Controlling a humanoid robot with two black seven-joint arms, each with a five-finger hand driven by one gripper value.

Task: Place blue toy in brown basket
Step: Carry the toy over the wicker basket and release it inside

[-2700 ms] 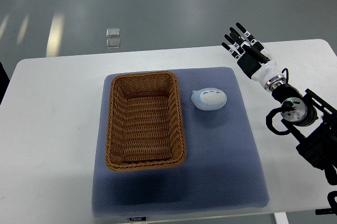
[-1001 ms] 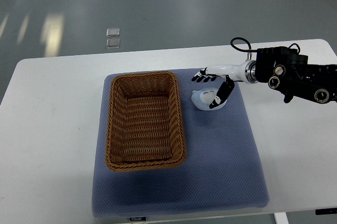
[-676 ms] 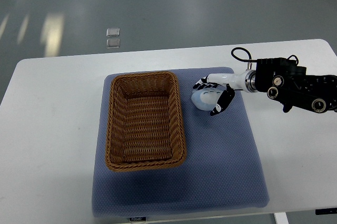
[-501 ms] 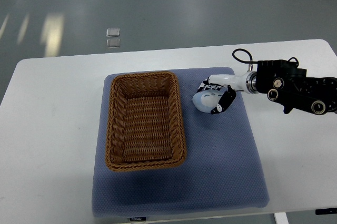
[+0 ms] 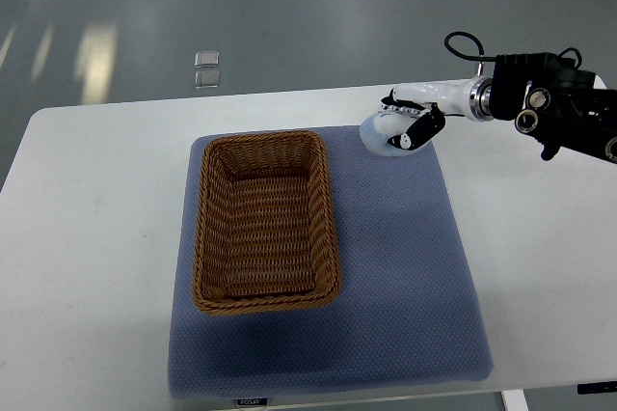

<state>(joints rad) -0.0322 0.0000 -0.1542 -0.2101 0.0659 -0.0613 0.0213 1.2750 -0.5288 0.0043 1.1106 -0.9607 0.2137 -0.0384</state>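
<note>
Pale blue toy (image 5: 379,133), rounded, sits in the grip of the right hand (image 5: 405,122) over the far right corner of the grey-blue mat (image 5: 405,266). Fingers (image 5: 421,130) curl around its right and top sides; only the left and lower part of the toy shows. Whether it touches the mat or hangs clear of it, cannot tell.

Right arm (image 5: 549,112) enters from the picture's right edge, black housing with a white wrist section, a black cable looping above it, reaching leftward over the table.

Brown basket (image 5: 264,220), woven wicker, rectangular, lies on the left half of the mat, long side running away from the robot. Nothing inside it. Toy is to the right of the basket's far right corner, apart from the rim.

Mat lies on a white table (image 5: 87,237). Beyond the table, grey floor with two small clear squares (image 5: 206,68) lying together.
</note>
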